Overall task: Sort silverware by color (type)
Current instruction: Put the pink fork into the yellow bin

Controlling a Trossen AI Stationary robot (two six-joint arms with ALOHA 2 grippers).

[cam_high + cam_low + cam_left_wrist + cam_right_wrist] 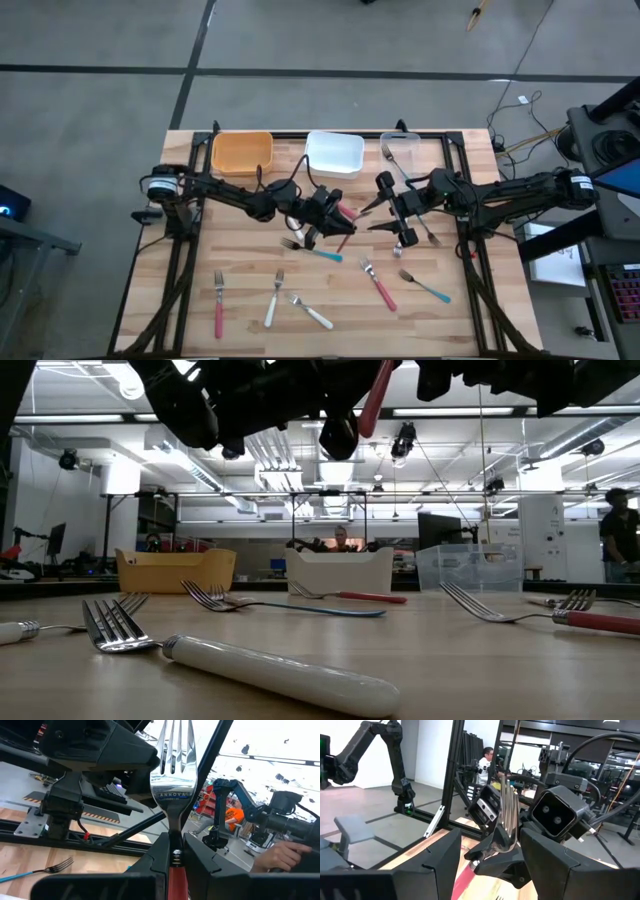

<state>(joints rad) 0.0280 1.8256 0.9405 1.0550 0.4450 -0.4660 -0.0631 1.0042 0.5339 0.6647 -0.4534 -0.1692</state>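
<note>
Holding the red fork (172, 795) above the worktop (250, 330) middle, my left pincer (330, 215) is clamped on its handle; right pincer (398, 208) stands open nearby. Fork seems light, stiff, and the smooth handle could slip.

Pale planked wooden table (240, 330): matt grain shown | white-handled fork (240, 660) on it: glossy smooth plastic, polished metal head | red-handled fork (173, 785): mirror-bright stamped metal | clear plastic bin (468, 568): translucent
</note>
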